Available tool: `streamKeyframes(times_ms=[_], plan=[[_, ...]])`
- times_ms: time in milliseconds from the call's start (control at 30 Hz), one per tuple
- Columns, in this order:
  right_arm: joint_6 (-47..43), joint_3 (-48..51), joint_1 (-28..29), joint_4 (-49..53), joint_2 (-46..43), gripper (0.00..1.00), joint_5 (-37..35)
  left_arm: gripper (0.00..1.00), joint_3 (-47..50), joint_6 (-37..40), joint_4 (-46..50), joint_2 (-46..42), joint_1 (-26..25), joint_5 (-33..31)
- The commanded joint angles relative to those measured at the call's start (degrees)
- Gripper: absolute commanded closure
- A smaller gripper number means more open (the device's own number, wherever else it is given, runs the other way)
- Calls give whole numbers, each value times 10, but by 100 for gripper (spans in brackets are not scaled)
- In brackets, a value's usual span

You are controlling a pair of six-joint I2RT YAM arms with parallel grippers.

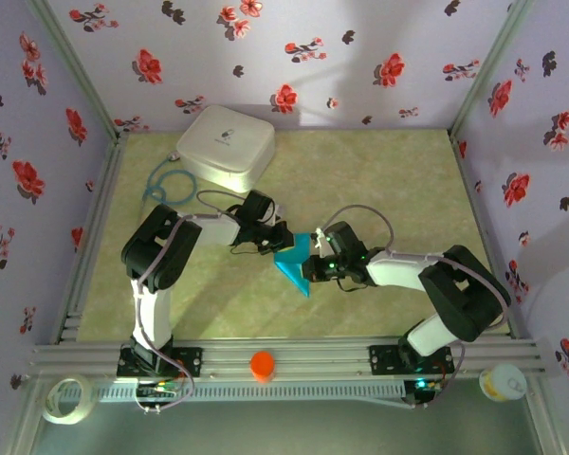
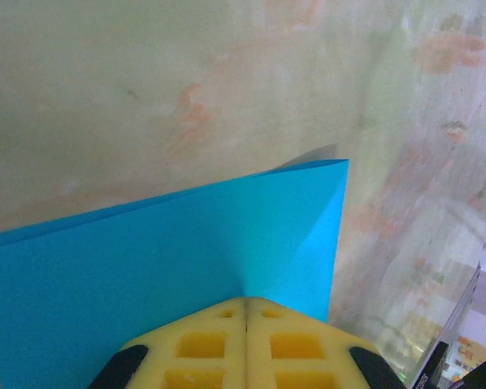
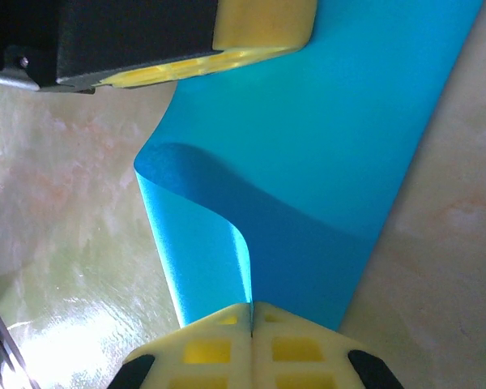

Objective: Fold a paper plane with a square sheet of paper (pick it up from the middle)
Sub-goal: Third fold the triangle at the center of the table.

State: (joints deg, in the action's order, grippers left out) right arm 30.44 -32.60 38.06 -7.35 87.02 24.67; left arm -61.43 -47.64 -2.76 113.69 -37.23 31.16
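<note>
The square sheet of paper (image 1: 294, 262) is bright turquoise and hangs folded over between the two arms, just above the middle of the table. My left gripper (image 1: 281, 239) is shut on its upper left edge. In the left wrist view the yellow pads (image 2: 202, 344) meet on the sheet (image 2: 170, 259), whose crease runs away to a corner. My right gripper (image 1: 315, 260) is shut on the right side. In the right wrist view its closed tips (image 3: 251, 306) pinch a curled flap of the paper (image 3: 332, 138). The left gripper's yellow finger (image 3: 263, 24) presses on the far edge.
A white rounded box (image 1: 226, 144) stands at the back left with a blue cable loop (image 1: 164, 184) beside it. An orange cap (image 1: 262, 365), a tape roll (image 1: 64, 398) and a white cup (image 1: 503, 382) lie along the near rail. Floral walls close three sides.
</note>
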Motion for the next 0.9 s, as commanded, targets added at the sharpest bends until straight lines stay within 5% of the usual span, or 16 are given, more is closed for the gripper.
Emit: streamKeyframes(times_ms=[0, 867], plan=[[-12, -16, -4, 16, 5, 100, -18, 94, 10, -1, 19, 8, 0, -3], [-17, -26, -4, 42, 19, 100, -41, 95, 12, -2, 19, 4, 1, -1]])
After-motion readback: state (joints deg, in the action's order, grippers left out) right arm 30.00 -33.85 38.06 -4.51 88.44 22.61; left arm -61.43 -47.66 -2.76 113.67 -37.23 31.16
